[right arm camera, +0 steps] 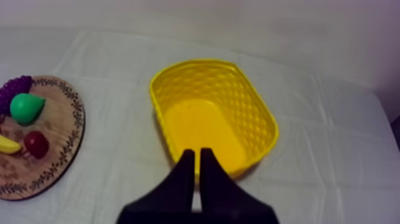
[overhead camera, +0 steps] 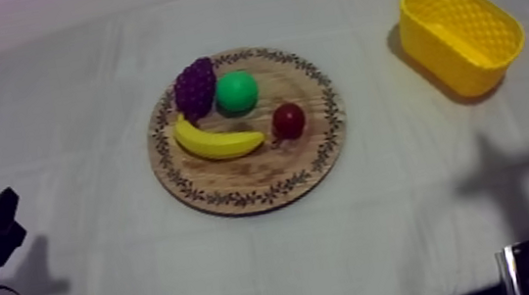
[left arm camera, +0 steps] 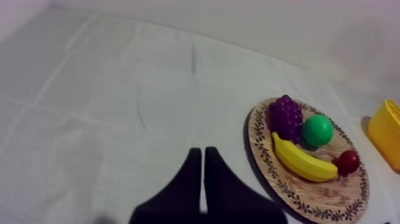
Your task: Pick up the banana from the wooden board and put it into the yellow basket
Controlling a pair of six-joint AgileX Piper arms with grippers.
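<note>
The right wrist view cuts the banana (right arm camera: 6,145) to a tip. The left end effector (left arm camera: 203,157) hangs beside the wooden board (left arm camera: 321,193), the right end effector (right arm camera: 198,157) high above the table, clear of the yellow basket (right arm camera: 257,118), both closed empty.

Pretty plain hardware tbh: left gripper (left arm camera: 203,150) and right gripper (right arm camera: 197,151) are both matte black, two flat fingers (left arm camera: 191,179) each, wide at the base and tapering to narrow tips.

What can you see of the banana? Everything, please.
The banana is a smooth, glossy yellow toy, plastic by its look, curved, whole. It lies flat on the wooden board, one end by the grapes, the other by the small red fruit; whether it touches either is unclear. Nothing grips it.
</note>
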